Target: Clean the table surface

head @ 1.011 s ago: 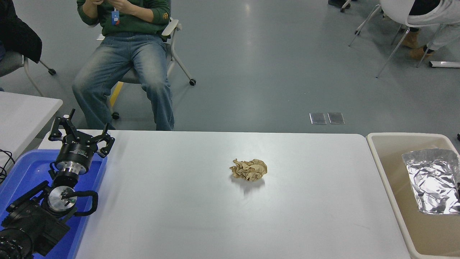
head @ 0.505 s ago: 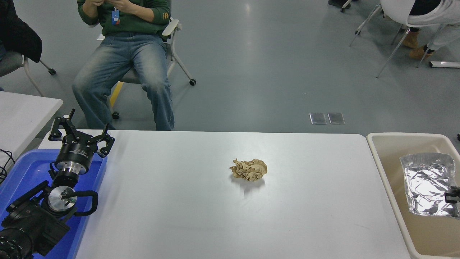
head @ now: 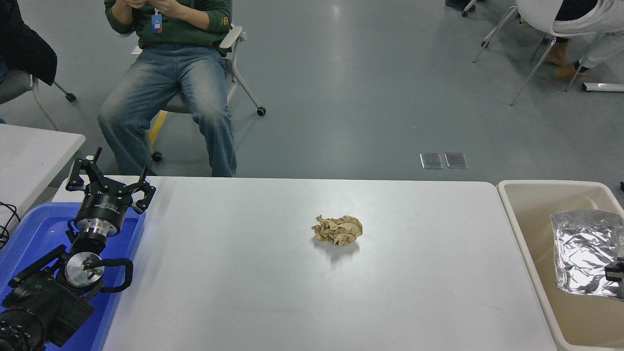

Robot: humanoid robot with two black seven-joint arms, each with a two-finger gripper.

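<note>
Large matte white rectangular tabletop (head: pixel 253 273): fills the picture's lower middle. Crumpled brown paper wad (head: pixel 338 229): near its centre. Beige plastic bin (head: pixel 531 214): just off its right edge, containing crumpled silver foil (head: pixel 582 256). Right gripper (head: pixel 615 273): a sliver at the foil's right edge, jaw state cannot be told. Left gripper (head: pixel 109 185): fingers spread wide, above blue plastic tray (head: pixel 29 234) at near-left corner.

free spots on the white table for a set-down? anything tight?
The table surface is bare all round the crumpled brown paper: a wide patch between it and the blue tray, another between it and the beige bin, plus the whole near strip. Tight only at the left edge, where the parked left gripper hangs over the tray.
</note>
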